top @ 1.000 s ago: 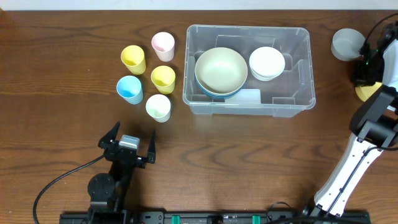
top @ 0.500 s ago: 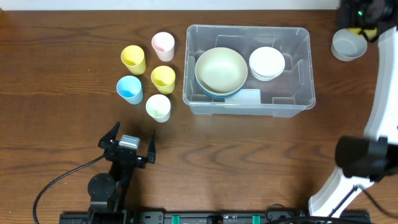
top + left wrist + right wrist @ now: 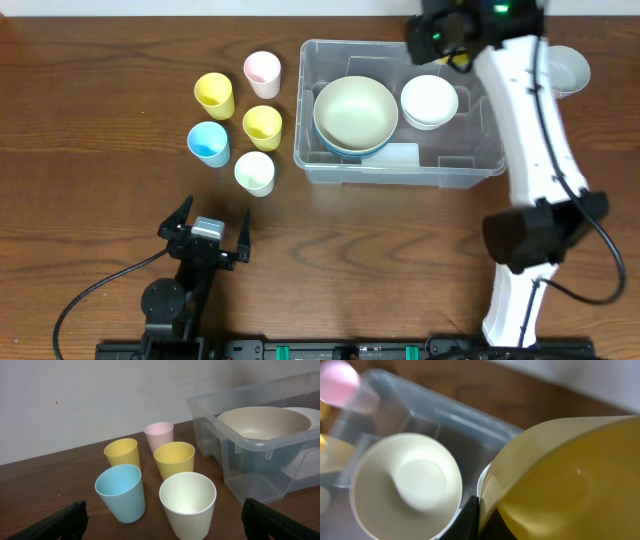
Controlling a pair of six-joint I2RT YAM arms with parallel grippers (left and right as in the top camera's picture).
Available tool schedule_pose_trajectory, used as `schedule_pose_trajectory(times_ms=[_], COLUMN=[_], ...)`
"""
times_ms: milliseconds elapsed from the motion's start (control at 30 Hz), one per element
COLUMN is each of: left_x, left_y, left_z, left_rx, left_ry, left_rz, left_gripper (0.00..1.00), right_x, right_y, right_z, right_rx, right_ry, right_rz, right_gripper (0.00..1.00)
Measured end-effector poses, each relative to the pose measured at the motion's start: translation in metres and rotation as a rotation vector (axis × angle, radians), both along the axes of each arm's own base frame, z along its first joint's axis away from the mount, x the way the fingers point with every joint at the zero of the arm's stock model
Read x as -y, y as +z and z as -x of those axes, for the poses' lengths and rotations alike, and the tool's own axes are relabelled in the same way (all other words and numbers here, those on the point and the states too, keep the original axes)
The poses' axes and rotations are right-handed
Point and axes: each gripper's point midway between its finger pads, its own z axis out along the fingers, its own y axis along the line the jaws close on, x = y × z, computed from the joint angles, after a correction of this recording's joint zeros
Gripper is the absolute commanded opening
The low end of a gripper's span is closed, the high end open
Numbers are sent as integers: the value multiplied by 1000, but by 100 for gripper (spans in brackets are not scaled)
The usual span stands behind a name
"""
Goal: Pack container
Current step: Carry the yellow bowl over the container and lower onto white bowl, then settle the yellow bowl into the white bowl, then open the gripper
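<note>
- Swung in from the surface's right edge: right pincer (image 3: 446, 35) now hangs over the far wall of the container (image 3: 470, 172), which sits directly below and just in front of it.
- Clamped on the yellow bowl (image 3: 560, 475) by its rim; drop-in looks next.
- Cream bowl (image 3: 355, 112) and white bowl (image 3: 429, 99) already inside, beneath it.
- Left pincer (image 3: 212, 213) fingers wide apart, idle, container well ahead-right of it.

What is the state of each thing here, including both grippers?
container, open-topped, holding bowls
beige bowl, upright in container
white bowl, upright in container
yellow bowl, gripped, above container
grey bowl, upright on table
five cups, upright, empty
left gripper, open, empty
right gripper, shut on yellow bowl
</note>
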Motion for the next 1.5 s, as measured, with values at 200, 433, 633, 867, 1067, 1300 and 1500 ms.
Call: schedule_pose_trajectory(times_ms=[200, 433, 633, 867, 1067, 1300, 1500], left_x=[0, 0, 0, 0, 0, 0, 0], left_y=[0, 0, 0, 0, 0, 0, 0], left_z=[0, 0, 0, 0, 0, 0, 0], left_rx=[0, 0, 0, 0, -1, 0, 0], left_ry=[0, 0, 0, 0, 0, 0, 0], left_rz=[0, 0, 0, 0, 0, 0, 0], left_gripper=[98, 98, 98, 98, 98, 98, 98], right_x=[3, 5, 5, 6, 9, 10, 12], right_y=[-52, -68, -85, -118, -124, -124, -124], right_z=[-1, 3, 5, 3, 1, 0, -2], right_rx=[-127, -181, -224, -288, -290, -284, -275], right_ry=[-25, -32, -33, -37, -50, -57, -62], right_rz=[47, 62, 77, 101, 119, 123, 134], right_gripper=[4, 5, 6, 10, 24, 29, 26])
